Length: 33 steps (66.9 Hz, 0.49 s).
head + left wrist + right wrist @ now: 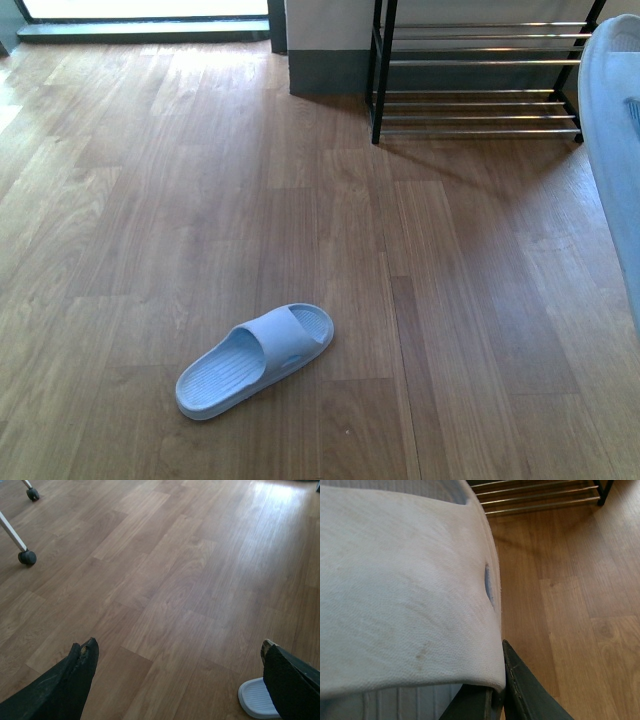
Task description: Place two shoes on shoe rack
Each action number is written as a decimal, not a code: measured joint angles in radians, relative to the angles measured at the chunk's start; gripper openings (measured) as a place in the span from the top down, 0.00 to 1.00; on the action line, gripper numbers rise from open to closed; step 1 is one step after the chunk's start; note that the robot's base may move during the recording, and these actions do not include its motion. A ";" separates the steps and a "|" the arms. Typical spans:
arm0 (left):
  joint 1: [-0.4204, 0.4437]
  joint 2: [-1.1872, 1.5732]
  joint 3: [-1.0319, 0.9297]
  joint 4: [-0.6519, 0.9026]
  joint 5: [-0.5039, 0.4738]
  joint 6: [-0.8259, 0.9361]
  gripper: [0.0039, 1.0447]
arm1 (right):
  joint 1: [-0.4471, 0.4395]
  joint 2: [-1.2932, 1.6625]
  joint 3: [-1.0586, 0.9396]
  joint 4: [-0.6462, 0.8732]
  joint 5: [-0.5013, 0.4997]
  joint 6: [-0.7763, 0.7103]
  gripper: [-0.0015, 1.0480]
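Observation:
One pale blue slide [255,360] lies flat on the wood floor in the front view, toe toward the right. A second pale blue slide [617,150] hangs in the air at the right edge of that view; it fills the right wrist view [405,590], where my right gripper [495,692] is shut on its strap. The shoe rack [480,75] stands at the back right against the wall, its silver bars bare; its lower bars [540,497] show beyond the held slide. My left gripper [180,652] is open over bare floor, the floor slide's end [255,700] beside one finger.
A dark skirting and white wall [325,40] run behind the rack, with a bright doorway [145,10] at the back left. White legs on black castors [26,556] stand on the floor in the left wrist view.

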 joint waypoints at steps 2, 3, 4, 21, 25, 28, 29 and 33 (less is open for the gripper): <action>0.005 0.140 0.014 0.115 0.040 0.048 0.09 | 0.000 0.000 0.000 0.000 0.000 0.000 0.99; 0.008 0.217 0.024 0.176 0.066 0.069 0.09 | 0.000 0.000 0.000 0.000 -0.001 0.000 0.99; 0.010 0.292 0.036 0.233 0.091 0.105 0.09 | 0.000 0.000 0.000 0.000 0.000 0.000 0.99; -0.042 1.222 0.334 0.557 0.362 0.472 0.09 | 0.000 0.000 0.000 0.000 0.000 0.000 0.99; -0.070 1.355 0.396 0.575 0.417 0.518 0.09 | 0.000 0.000 0.000 0.000 0.000 0.000 0.99; -0.097 1.451 0.450 0.586 0.457 0.542 0.09 | 0.000 0.000 0.000 0.000 0.000 0.000 0.99; -0.103 1.474 0.463 0.586 0.467 0.545 0.09 | 0.000 0.000 0.000 0.000 0.000 0.000 0.99; -0.149 1.602 0.548 0.586 0.505 0.560 0.09 | 0.000 0.000 0.000 0.000 0.000 0.000 0.99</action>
